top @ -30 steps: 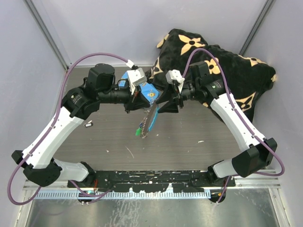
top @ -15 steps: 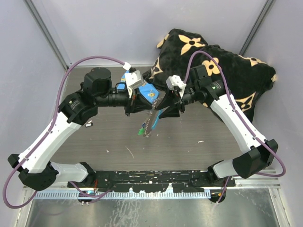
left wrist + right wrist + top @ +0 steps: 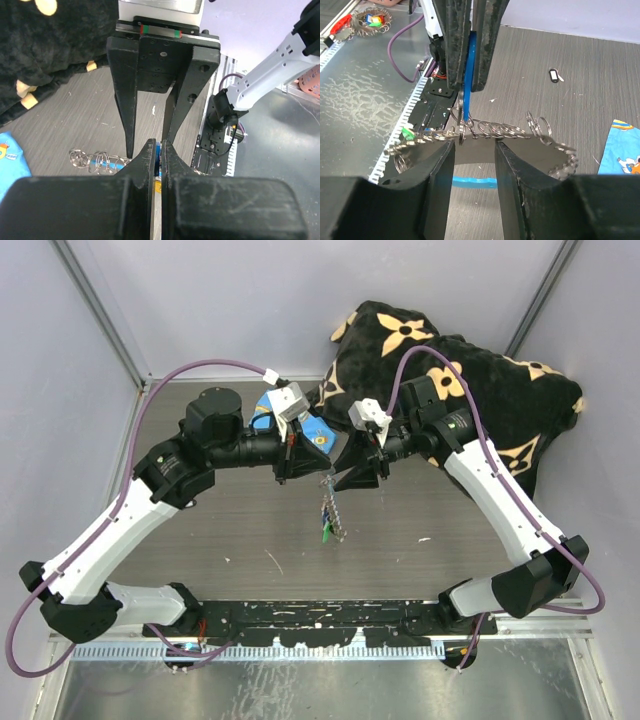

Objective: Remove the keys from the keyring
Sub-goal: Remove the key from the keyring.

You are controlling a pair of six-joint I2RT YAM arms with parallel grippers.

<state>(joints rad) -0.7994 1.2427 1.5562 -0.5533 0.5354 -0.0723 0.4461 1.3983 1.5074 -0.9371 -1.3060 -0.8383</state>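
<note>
The keyring [image 3: 328,508] is a chain of thin metal rings hanging down from between the two grippers. A green key [image 3: 325,533] dangles at its low end. My left gripper [image 3: 305,455] is shut on the keyring's blue strip [image 3: 469,70], and in the left wrist view its fingertips [image 3: 150,150] are pressed together. My right gripper [image 3: 474,150] faces it with its jaws apart. The ring chain [image 3: 495,130] drapes across the tips of its fingers [image 3: 440,170], and the green key [image 3: 408,133] hangs off to the left. A light-blue curved piece [image 3: 475,181] shows through the gap.
A black cloth with tan flowers [image 3: 470,370] is heaped at the back right. A blue printed cloth [image 3: 320,432] lies under the grippers. A small dark key tag [image 3: 553,75] lies on the table. Another ring bundle [image 3: 370,20] sits on the metal ledge.
The left arm has shifted right and the chain, slanted to the lower left before, now hangs straight down. The right jaws have narrowed a little.
</note>
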